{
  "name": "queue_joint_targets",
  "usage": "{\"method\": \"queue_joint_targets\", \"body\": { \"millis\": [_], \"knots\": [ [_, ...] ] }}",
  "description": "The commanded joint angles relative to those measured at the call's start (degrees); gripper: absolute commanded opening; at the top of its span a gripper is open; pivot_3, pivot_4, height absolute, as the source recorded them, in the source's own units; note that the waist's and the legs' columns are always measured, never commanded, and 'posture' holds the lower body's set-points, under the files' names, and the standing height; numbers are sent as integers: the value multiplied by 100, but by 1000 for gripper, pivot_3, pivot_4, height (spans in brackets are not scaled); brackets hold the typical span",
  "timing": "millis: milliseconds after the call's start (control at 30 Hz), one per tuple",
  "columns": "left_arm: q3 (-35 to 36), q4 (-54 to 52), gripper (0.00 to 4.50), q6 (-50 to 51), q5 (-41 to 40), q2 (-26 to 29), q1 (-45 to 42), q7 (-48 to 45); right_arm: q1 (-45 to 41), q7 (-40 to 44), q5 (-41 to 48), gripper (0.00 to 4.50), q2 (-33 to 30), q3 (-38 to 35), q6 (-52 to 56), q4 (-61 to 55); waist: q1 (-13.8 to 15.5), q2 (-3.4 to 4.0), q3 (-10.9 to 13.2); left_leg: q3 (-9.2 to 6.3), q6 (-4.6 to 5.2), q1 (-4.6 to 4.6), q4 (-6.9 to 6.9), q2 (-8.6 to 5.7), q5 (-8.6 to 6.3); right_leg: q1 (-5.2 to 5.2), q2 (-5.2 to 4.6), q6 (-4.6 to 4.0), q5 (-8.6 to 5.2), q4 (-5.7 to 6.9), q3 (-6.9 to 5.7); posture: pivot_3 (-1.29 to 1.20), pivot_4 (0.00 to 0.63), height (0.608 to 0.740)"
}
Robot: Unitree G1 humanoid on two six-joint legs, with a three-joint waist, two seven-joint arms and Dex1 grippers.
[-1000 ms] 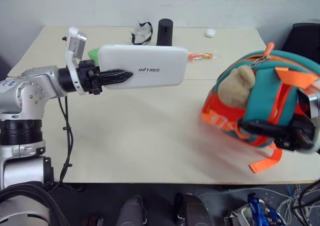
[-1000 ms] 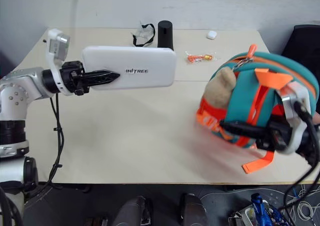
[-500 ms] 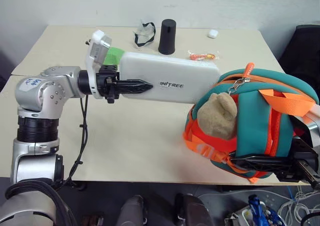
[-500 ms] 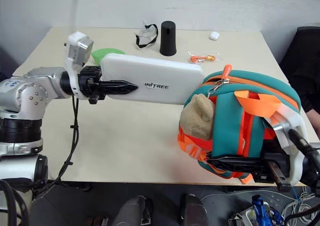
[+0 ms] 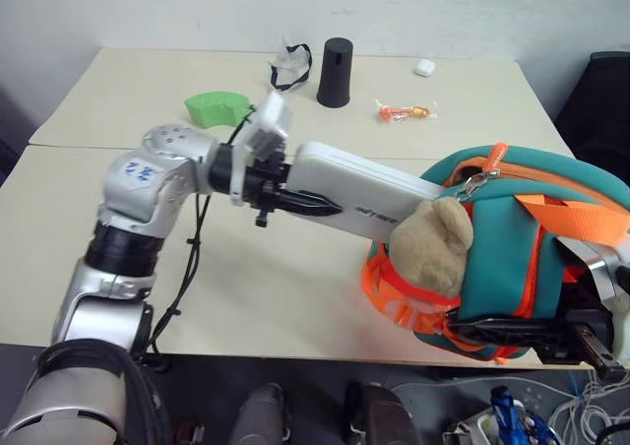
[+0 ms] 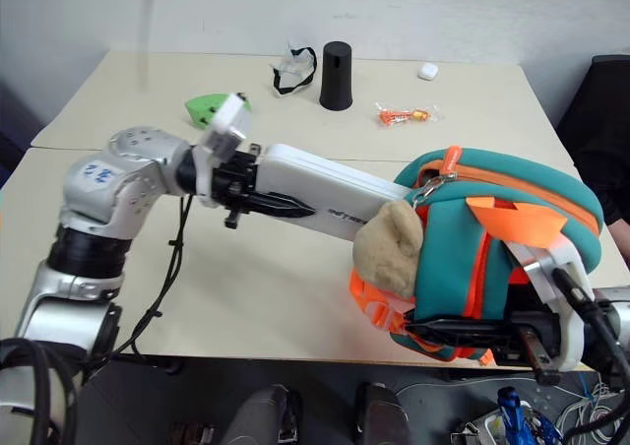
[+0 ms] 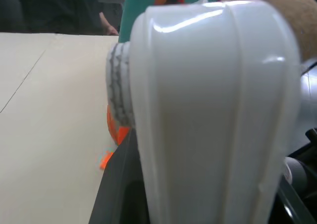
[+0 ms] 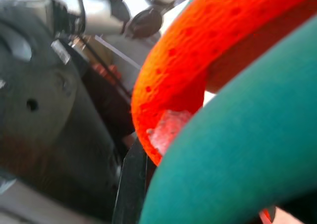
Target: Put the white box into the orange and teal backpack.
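Now left hand (image 5: 295, 201) clamped on white box (image 5: 364, 194), far end at orange and teal backpack (image 5: 522, 248) (right hand (image 6: 512, 332) gripping it).

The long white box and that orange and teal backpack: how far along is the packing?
Done: the left gripper has the long flat white plastic box lifted off the table. In hand: its far end meets the orange and teal backpack, gripped by the right gripper. Left: sliding it fully inside.
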Motion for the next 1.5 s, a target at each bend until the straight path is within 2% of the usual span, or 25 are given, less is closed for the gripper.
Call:
{"method": "queue_joint_targets", "body": {
  "millis": [33, 267, 400, 433, 567, 700, 733, 900, 1033, 1167, 1233, 1367, 1500],
  "knots": [
    [-151, 372, 1276, -478, 270, -600, -334, 75, 22, 209, -122, 12, -77, 60, -221, -198, 0, -1, 1, 0, 2, -1, 0, 0, 0, 0, 0, 1, 0, -1, -1, 0, 150, 740],
    [-656, 561, 1276, -732, 811, -1546, -358, 279, -221, 64, -150, 12, -10, 477, -469, -284, -63, -5, 3, -1, 2, -2, 0, 6, 0, -2, -2, 1, 1, -1, 0, 0, 150, 740],
    [-952, 588, 1276, -802, 1201, -1847, -295, 474, -285, -73, -154, 12, 26, 593, -545, -263, -51, -5, 3, -2, 1, 0, 1, 6, 1, -2, -7, 1, 1, 0, 0, 0, 150, 740],
    [-959, 629, 1992, -803, 1264, -1894, -294, 526, -280, -100, -175, 0, 40, 611, -564, -260, -50, -5, 3, -3, 1, 0, 1, 6, 1, -1, -8, 1, 1, -1, 0, 0, 150, 740],
    [-865, 658, 3151, -700, 1301, -1919, -302, 543, -226, -197, -247, 0, 79, 660, -650, -225, -51, -5, 3, -4, 1, 0, 1, 7, 1, -1, -12, 1, 1, -2, 0, 0, 150, 740],
    [-697, 408, 4370, -559, 1150, -1582, -264, 285, -192, -233, -396, 0, 105, 728, -711, -152, -63, -5, 3, -4, 1, 0, 1, 9, 1, -1, -16, 0, 1, -2, 0, 0, 150, 740],
    [-605, 283, 4459, -467, 1041, -1452, -259, 182, -182, -232, -451, 0, 110, 748, -734, -124, -70, -5, 3, -4, 1, 0, 1, 10, 1, -2, -15, 0, 0, -2, 0, 0, 150, 740],
    [-178, -628, 4459, 96, 392, -509, -78, -512, -217, -285, -793, 0, 203, 885, -891, 110, -118, -4, 3, -4, -7, 2, 0, 19, 2, -4, -12, -7, -4, 3, 1, 0, 150, 740],
    [444, -1154, 4459, 694, -293, 227, 131, -766, -443, -531, -1193, 0, 363, 1133, -1074, 345, -117, -4, 3, -5, -10, 5, 1, 16, 3, -1, -12, -8, -4, 5, 0, 0, 150, 740],
    [1116, -1413, 4459, 1884, -1384, 322, 9, -485, -707, -805, -1338, 0, 527, 1315, -1131, 456, -67, -5, 3, -8, -9, 4, 6, 13, 4, 1, -9, -8, -4, 8, 0, 0, 150, 740],
    [1234, -1621, 4459, 2190, -1623, 212, 3, -131, -790, -902, -1354, 0, 567, 1369, -1100, 477, -61, -4, 3, -12, -8, 3, 7, 12, 4, 5, -9, -6, -4, 7, -1, 0, 150, 740],
    [818, -1960, 4459, 1944, -1124, 89, 125, 542, -809, -949, -1319, 0, 572, 1384, -1064, 433, -55, -5, 3, -14, -7, 5, 7, 7, 5, 12, -7, -1, 0, 6, -1, 0, 150, 740],
    [74, -1959, 4459, 1005, -115, 36, 334, 994, -891, -1088, -1000, 0, 595, 1285, -940, 416, -73, -4, 3, -7, -8, 10, 6, 8, 5, 11, 2, -1, -1, 6, 2, 0, 150, 740]
  ]
}}
